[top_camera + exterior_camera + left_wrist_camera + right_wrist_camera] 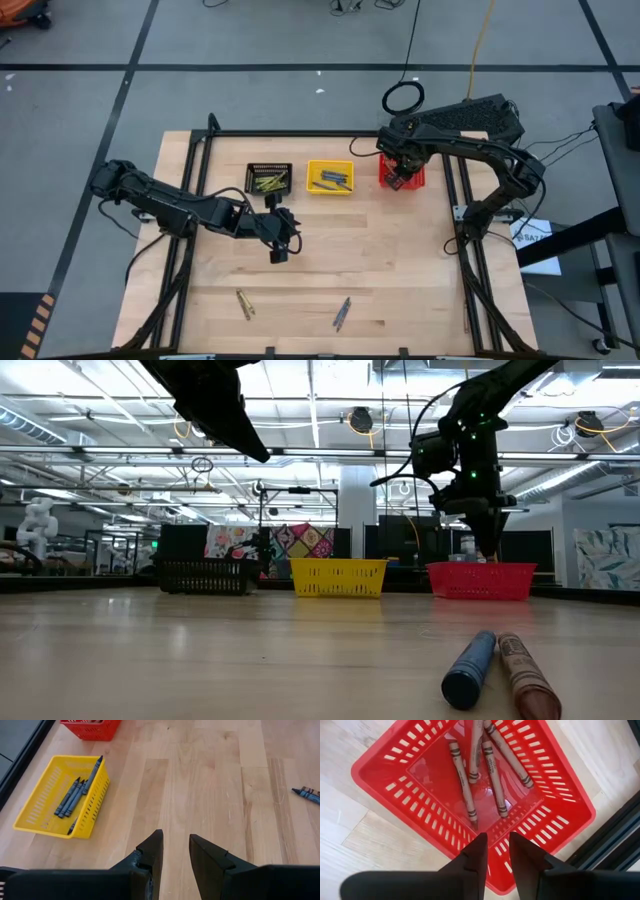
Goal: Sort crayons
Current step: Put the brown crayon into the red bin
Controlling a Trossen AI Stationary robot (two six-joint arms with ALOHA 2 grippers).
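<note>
Right wrist view: right gripper (496,851) over red basket (560,785), fingers parted, empty. Left gripper (175,851) over bare table, also parted, empty. Crayons (470,790) look light, stiff, snappable; pinch mid-shaft.

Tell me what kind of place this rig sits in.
Probably a large robotics lab or industrial hall: the low view shows an open ceiling with pipes and cable trays and other framed workstations behind. The high view shows a grey floor marked with dark tape lines.
</note>
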